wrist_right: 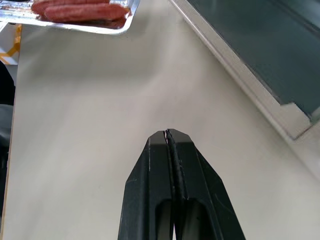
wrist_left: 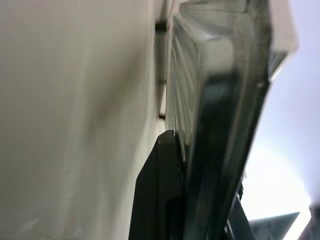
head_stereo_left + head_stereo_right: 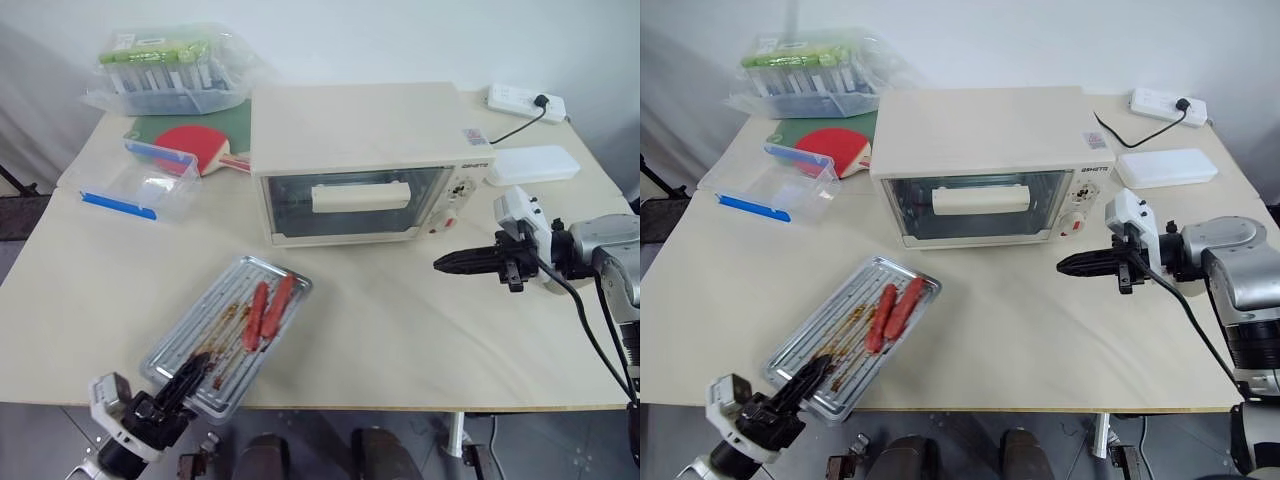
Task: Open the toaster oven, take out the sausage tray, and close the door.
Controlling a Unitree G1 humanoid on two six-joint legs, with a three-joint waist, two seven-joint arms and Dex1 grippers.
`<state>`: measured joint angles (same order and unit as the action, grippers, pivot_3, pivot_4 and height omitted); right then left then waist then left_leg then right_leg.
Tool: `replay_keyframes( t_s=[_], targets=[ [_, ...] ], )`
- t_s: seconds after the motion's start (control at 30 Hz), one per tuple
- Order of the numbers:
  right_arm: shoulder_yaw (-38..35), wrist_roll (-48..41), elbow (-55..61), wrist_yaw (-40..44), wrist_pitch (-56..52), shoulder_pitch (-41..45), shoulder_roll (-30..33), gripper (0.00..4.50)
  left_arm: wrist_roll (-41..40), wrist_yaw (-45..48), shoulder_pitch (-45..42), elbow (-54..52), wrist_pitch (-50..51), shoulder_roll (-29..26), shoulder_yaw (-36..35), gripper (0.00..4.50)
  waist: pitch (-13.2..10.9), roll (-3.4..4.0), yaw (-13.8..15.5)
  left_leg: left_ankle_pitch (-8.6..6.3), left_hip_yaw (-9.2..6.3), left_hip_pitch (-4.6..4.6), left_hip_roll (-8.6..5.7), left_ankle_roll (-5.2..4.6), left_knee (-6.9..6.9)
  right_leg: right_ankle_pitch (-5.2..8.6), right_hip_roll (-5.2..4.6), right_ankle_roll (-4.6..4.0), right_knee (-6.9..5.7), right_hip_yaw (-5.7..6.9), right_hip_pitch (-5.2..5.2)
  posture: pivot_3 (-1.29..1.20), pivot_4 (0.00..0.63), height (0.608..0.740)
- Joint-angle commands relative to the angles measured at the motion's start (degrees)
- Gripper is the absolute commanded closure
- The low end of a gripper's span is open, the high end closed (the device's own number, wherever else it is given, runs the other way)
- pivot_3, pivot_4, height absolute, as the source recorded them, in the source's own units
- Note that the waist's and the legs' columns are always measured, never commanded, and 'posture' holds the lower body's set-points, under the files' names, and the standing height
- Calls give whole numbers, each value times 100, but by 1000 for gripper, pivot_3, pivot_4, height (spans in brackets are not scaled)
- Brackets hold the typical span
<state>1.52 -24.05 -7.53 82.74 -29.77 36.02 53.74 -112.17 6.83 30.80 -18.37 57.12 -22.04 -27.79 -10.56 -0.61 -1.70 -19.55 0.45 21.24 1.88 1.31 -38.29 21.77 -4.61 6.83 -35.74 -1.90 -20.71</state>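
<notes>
The cream toaster oven [image 3: 350,125] stands at the middle back of the table, its glass door [image 3: 352,204] shut and the bar handle [image 3: 361,195] facing me. Just above the table in front of it, to the left, I hold the silver sausage tray [image 3: 215,312] with two red sausages [image 3: 268,310]. The tray's near corner overhangs the table's front edge. My left gripper [image 3: 194,372] is shut on that near rim; the left wrist view shows the rim [image 2: 220,125] against a black finger [image 2: 160,195]. To the right of the oven my right gripper [image 3: 441,264] hovers shut and empty, pointing left.
A clear plastic box with a blue edge [image 3: 143,186] sits at the left. Behind it are a red paddle [image 3: 195,148] and a bag of tubes [image 3: 170,70]. A power strip [image 3: 525,101] and a flat white box [image 3: 532,163] lie at the back right.
</notes>
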Motion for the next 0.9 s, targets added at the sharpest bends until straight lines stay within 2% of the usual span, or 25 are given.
replay_keyframes(
  t_s=[0.03, 0.3, 0.43, 0.47, 0.57, 0.6, 0.67, 0.73, 0.9],
  targets=[
    [-228, 37, 218, -36, 271, -107, 163, 4442, -83, 131, -364, 200, 454, -512, 447, 4500, 4, 10, 19, 1, 0, -4, 0, 0, 1, 0, -1, 0, -4, 0, 1, 0, 150, 740],
    [-430, -51, 405, -102, 164, -394, 280, 4442, -83, -16, -1873, 994, 940, -1171, 1531, 4500, 1, 77, 319, 62, -37, -2, -66, -20, 6, -8, -66, 16, -22, 14, 12, 0, 150, 740],
    [-587, -123, 544, -98, 71, -615, 440, 4442, 508, 148, -3346, 1752, 1286, -1212, 2160, 4500, -12, 137, 509, 126, -90, 0, -169, -60, 24, -35, -125, 61, -21, 49, 32, 0, 150, 740],
    [-597, -108, 542, -70, 92, -672, 482, 4442, 661, 232, -3597, 1946, 1373, -1193, 2225, 4500, -13, 159, 573, 154, -117, 1, -211, -81, 32, -46, -168, 75, -16, 75, 28, 0, 150, 740],
    [-648, -92, 530, -91, 160, -825, 483, 4442, 1229, 587, -4356, 2560, 1666, -1081, 2434, 4500, -11, 165, 645, 220, -139, 15, -304, -123, 60, -81, -269, 26, 20, 151, 48, 0, 150, 740],
    [-669, -107, 550, -141, 145, -864, 457, 4442, 1419, 699, -4595, 2748, 1740, -1024, 2497, 4500, -10, 169, 655, 246, -139, 16, -320, -132, 73, -99, -288, 18, 34, 168, 58, 0, 150, 740],
    [-714, -147, 628, -233, 110, -940, 408, 4442, 1803, 928, -4974, 3042, 1825, -907, 2542, 4500, -4, 194, 662, 300, -131, 17, -342, -151, 115, -179, -321, 20, 142, 198, 111, 0, 150, 740],
    [-755, -188, 717, -330, 83, -1008, 363, 4442, 2069, 1114, -5242, 3281, 1860, -801, 2472, 4500, -3, 196, 660, 302, -94, 50, -347, -152, 132, -242, -375, -43, 212, 245, 126, 0, 150, 740],
    [-796, -293, 890, -459, 31, -1141, 336, 4442, 2380, 1379, -5538, 3563, 2041, -659, 2176, 4500, -3, 196, 665, 357, -1, 149, -347, -130, 133, -349, -474, 67, 275, 321, 113, 0, 150, 740]
  ],
)
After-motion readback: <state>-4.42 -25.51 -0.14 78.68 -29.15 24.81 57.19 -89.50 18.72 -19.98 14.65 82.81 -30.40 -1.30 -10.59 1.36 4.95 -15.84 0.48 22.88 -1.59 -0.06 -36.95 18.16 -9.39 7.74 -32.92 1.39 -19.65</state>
